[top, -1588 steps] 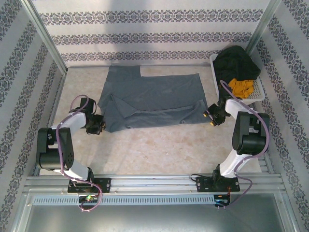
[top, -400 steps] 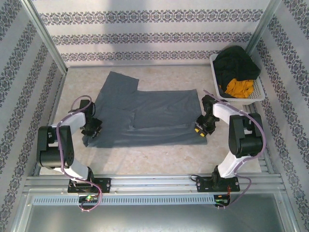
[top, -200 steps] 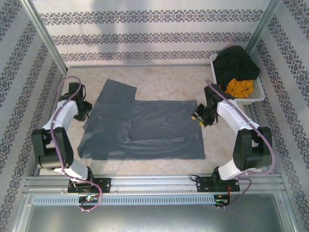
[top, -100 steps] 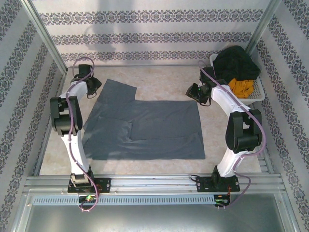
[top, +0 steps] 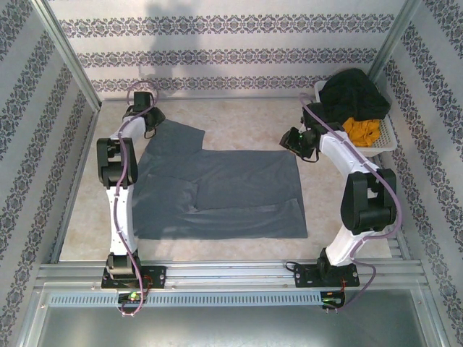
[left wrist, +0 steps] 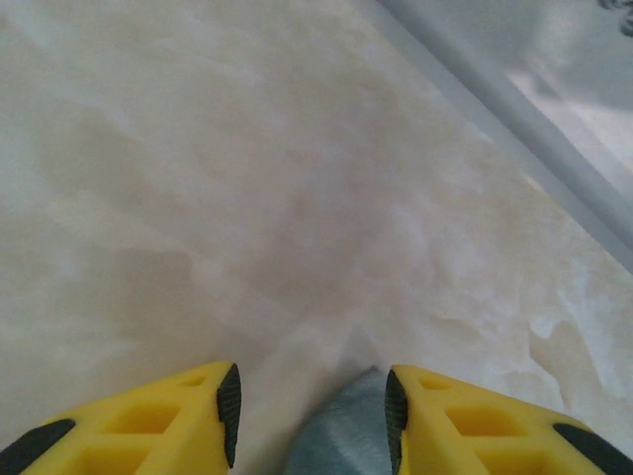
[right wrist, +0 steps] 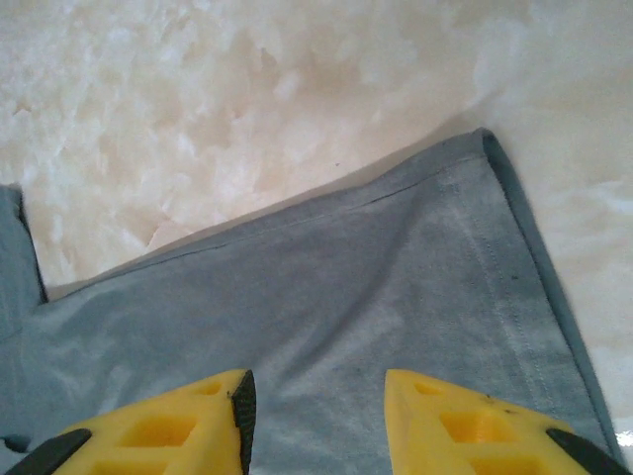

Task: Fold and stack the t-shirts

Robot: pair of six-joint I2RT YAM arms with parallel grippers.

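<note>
A slate blue-grey t-shirt (top: 217, 191) lies spread flat in the middle of the table, one sleeve reaching toward the far left. My left gripper (top: 148, 121) hangs at that sleeve's far corner. In the left wrist view the left gripper (left wrist: 312, 406) is open, with the tip of the cloth (left wrist: 341, 435) lying between its yellow fingers, close to the right one. My right gripper (top: 295, 141) hovers at the shirt's far right corner. In the right wrist view the right gripper (right wrist: 316, 406) is open above flat cloth (right wrist: 376, 267), holding nothing.
A white basket (top: 383, 141) stands at the back right, holding a dark garment (top: 351, 94) and an orange one (top: 360, 130). Patterned walls close in the table on three sides. A metal rail (left wrist: 514, 109) runs along the wall just beyond the left gripper.
Both arms have stretched away from me to the shirt's far edge, the left to the sleeve corner, the right to the far right corner. The shirt lies flatter and nearer to me than before.
</note>
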